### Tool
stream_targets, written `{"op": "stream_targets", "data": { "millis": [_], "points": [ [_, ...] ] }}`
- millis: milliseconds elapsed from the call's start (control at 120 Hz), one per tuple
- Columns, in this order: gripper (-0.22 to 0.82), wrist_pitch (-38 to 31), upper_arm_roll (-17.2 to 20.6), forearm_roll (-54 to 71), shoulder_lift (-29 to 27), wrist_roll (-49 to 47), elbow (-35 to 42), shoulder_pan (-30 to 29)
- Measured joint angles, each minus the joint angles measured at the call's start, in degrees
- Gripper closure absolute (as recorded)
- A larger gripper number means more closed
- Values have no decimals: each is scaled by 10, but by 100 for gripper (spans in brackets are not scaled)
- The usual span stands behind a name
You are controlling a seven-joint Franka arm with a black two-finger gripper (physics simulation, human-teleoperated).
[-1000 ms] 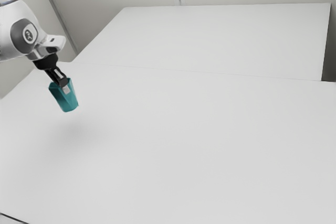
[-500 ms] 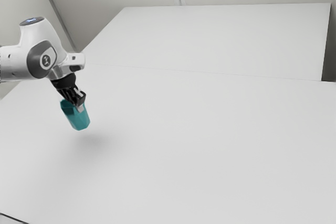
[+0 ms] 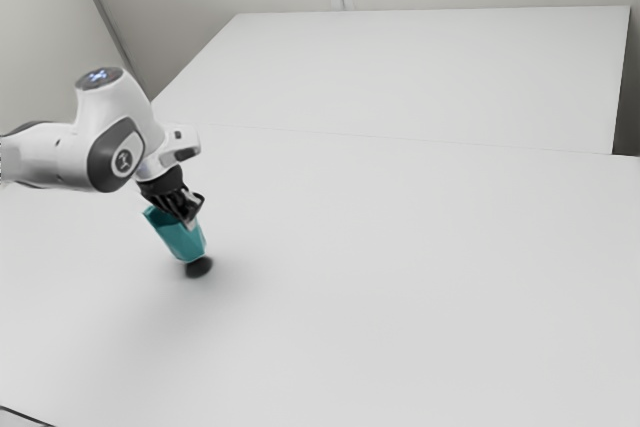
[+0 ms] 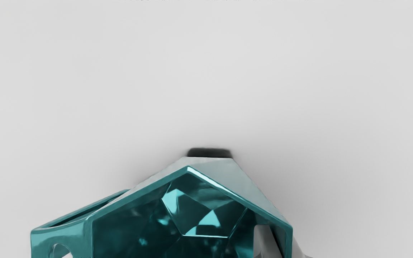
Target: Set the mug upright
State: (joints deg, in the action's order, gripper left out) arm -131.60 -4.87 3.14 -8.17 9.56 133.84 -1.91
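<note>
My gripper (image 3: 190,217) is shut on the wall of the teal mug (image 3: 182,240), which it holds tilted, with the base low and close to the table (image 3: 400,287). In the wrist view the gripper (image 4: 281,243) has one finger (image 4: 262,242) inside the mug and the other against the outside of the same wall. The open mouth of the faceted mug (image 4: 131,222) faces the camera, and its handle (image 4: 61,234) sticks out on the side away from the fingers. Whether the base touches the table cannot be told.
A dark shadow (image 3: 199,267) lies on the table right below the mug's base. Behind the table, a pale raised panel (image 3: 430,72) spans the back. A thin dark line (image 3: 25,416) crosses the near corner at the exterior view's left.
The arm has carried the mug toward the exterior view's right and down, closer to the table. The shadow beneath has become small and dark. The mug stays gripped and tilted.
</note>
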Motion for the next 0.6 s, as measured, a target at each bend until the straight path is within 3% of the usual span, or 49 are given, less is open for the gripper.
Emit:
{"op": "stream_targets", "data": {
  "millis": [600],
  "points": [
    [78,-85,16,0,8,-118,51,9]
  ]
}}
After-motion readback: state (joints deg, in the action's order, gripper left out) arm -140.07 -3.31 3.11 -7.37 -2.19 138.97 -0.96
